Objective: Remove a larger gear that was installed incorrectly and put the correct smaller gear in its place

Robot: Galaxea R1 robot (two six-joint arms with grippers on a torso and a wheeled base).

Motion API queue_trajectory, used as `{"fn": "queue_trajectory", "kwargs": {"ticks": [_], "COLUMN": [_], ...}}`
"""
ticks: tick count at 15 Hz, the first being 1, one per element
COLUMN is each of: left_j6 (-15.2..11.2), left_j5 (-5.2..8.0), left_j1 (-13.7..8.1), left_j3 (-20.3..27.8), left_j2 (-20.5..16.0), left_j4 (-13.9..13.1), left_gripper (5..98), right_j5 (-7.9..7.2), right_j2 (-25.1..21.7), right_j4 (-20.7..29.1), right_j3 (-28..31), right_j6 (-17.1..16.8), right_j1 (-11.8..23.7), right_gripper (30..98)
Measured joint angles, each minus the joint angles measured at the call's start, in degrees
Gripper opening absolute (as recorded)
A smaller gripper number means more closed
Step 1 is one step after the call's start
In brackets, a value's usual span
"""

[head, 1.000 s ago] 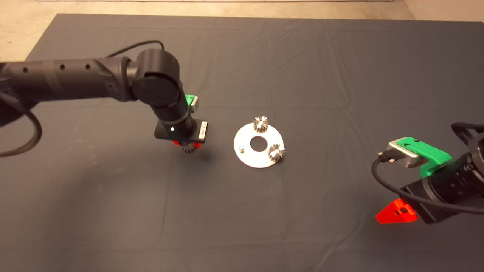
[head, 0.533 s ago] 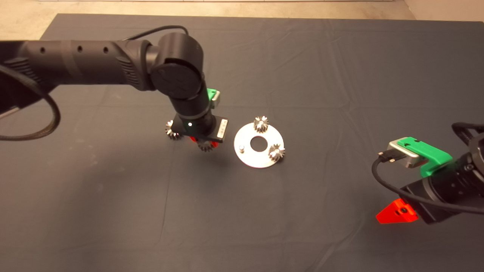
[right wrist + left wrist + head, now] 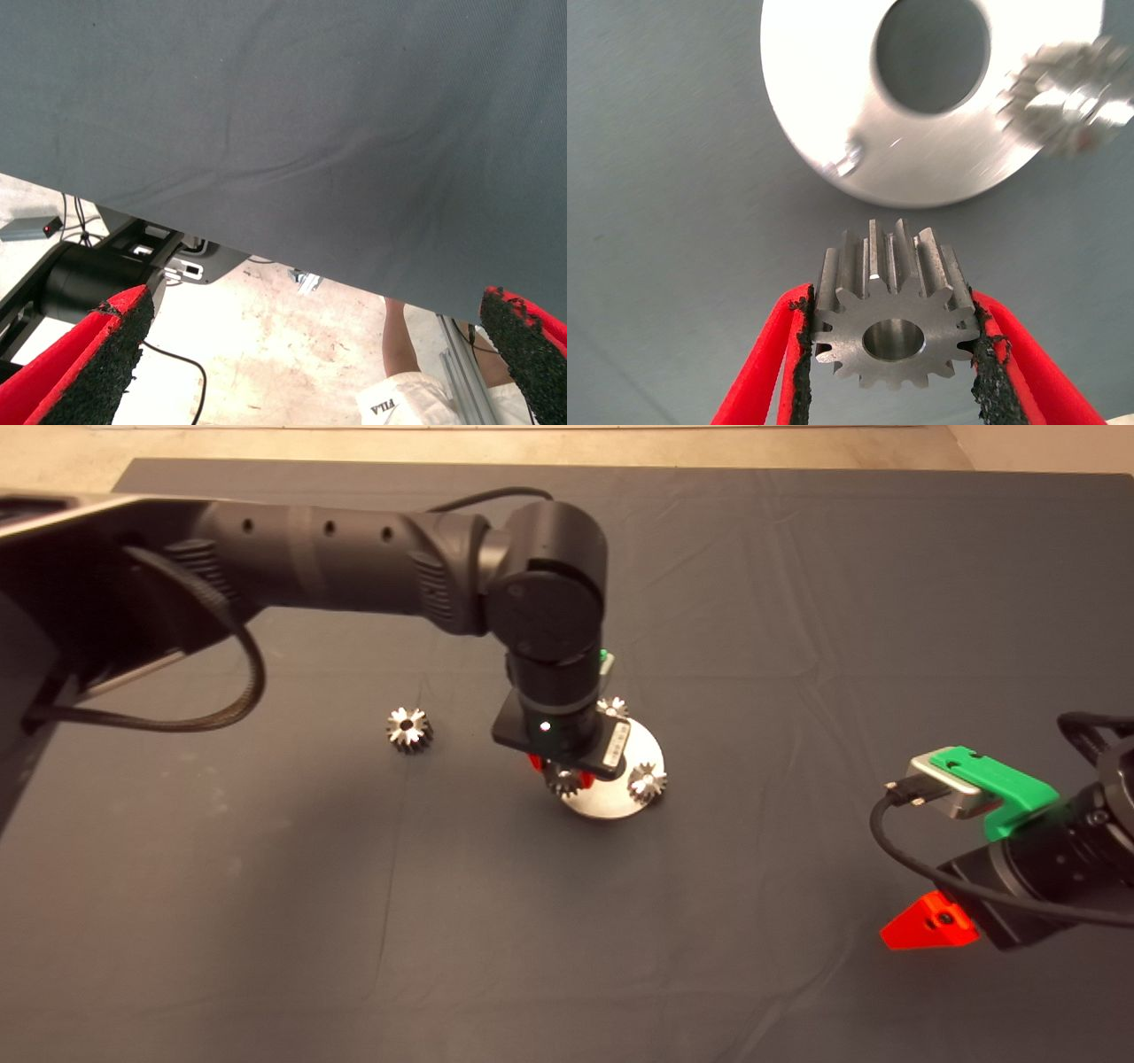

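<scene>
My left gripper point(image 3: 562, 779) is shut on the smaller gear point(image 3: 893, 319), a silver toothed gear with a centre hole, held by its teeth between both pads. It hovers over the left edge of the round silver plate point(image 3: 611, 802), close to the plate's bare pin point(image 3: 849, 165). Two matching gears sit on the plate: one at its far side point(image 3: 613, 708), one at its right point(image 3: 648, 782). The larger gear point(image 3: 408, 729) lies on the mat to the left of the plate, apart from both grippers. My right gripper point(image 3: 930, 926) waits at the lower right, open.
The plate point(image 3: 833, 106) has a large centre hole. The right wrist view shows the mat's edge, the floor with equipment and cables, and a person's leg point(image 3: 403, 345) beyond it.
The left arm has carried the smaller gear to the right, from the mat to above the plate's left edge. The larger gear on the mat is now uncovered. The right arm has not moved.
</scene>
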Motion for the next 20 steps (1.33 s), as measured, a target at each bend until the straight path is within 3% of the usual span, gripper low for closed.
{"fn": "queue_trajectory", "kwargs": {"ticks": [9,20], "left_j6": [0.0,0.0], "left_j5": [0.04,0.02], "left_j1": [0.0,0.0], "left_j3": [-10.7,-11.1], "left_j2": [3.1,3.2], "left_j4": [-2.1,-3.5], "left_gripper": [37.8,37.8], "right_j5": [-0.02,0.0], "right_j2": [0.0,0.0], "right_j4": [0.0,0.0], "right_j3": [0.0,0.0], "right_j6": [0.0,0.0], "right_j1": [0.0,0.0], "right_gripper": [97.7,97.7]}}
